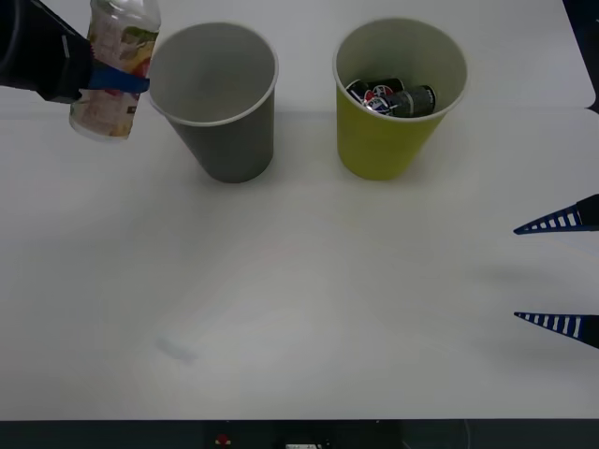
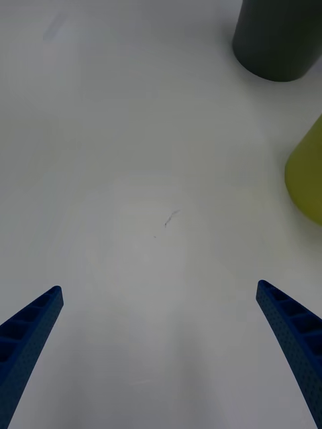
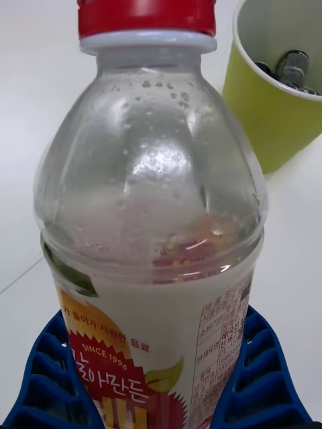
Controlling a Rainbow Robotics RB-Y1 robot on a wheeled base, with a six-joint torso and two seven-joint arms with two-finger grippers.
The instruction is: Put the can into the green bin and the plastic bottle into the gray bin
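My left gripper [image 1: 112, 79] is shut on the plastic bottle [image 1: 114, 70], held in the air at the far left, just left of the gray bin [image 1: 220, 103]. The left wrist view looks along the clear bottle [image 3: 151, 221] to its red cap, with blue fingers [image 3: 258, 375] clamped on both sides of the label. The green bin [image 1: 393, 103] stands right of the gray one and holds several dark cans [image 1: 393, 97]; its rim and the cans [image 3: 292, 66] also show behind the bottle. My right gripper [image 1: 560, 273] waits open at the table's right edge.
Both bins stand side by side at the back of the white table [image 1: 299, 299]. In the right wrist view, the gray bin's base [image 2: 278, 40] and the green bin's side [image 2: 307, 177] lie ahead of the open right gripper [image 2: 161, 322].
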